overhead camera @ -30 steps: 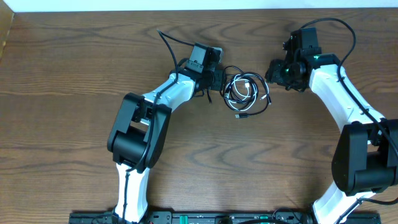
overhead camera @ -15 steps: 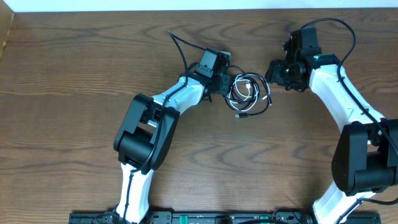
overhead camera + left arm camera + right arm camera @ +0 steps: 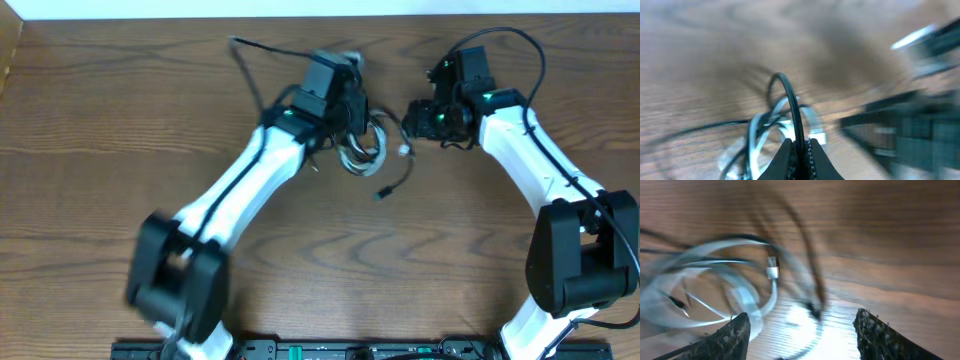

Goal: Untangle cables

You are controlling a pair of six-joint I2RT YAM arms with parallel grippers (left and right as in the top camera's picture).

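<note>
The cables hang as a tangled bundle (image 3: 362, 148) in mid-table; a black plug end (image 3: 383, 193) trails toward the front. My left gripper (image 3: 350, 118) sits at the bundle's back-left edge. In the left wrist view it (image 3: 799, 149) is shut on a loop of the black cable (image 3: 790, 100), with white cable (image 3: 757, 135) coils blurred behind. My right gripper (image 3: 415, 118) is just right of the bundle. In the right wrist view it (image 3: 802, 330) stands open with nothing between its fingers. Beyond them lie the white coils (image 3: 700, 260), a white plug (image 3: 772, 271) and a blurred black strand (image 3: 810, 275).
The brown wooden table (image 3: 100, 150) carries only the bundle and the two arms. A thick black wire (image 3: 262, 52) arcs off the left arm toward the back. The right arm's own wire (image 3: 520, 45) loops near the back edge.
My left gripper has shut on the black cable and lifted, dragging the bundle with it. My right gripper has moved left toward the bundle and widened slightly.
</note>
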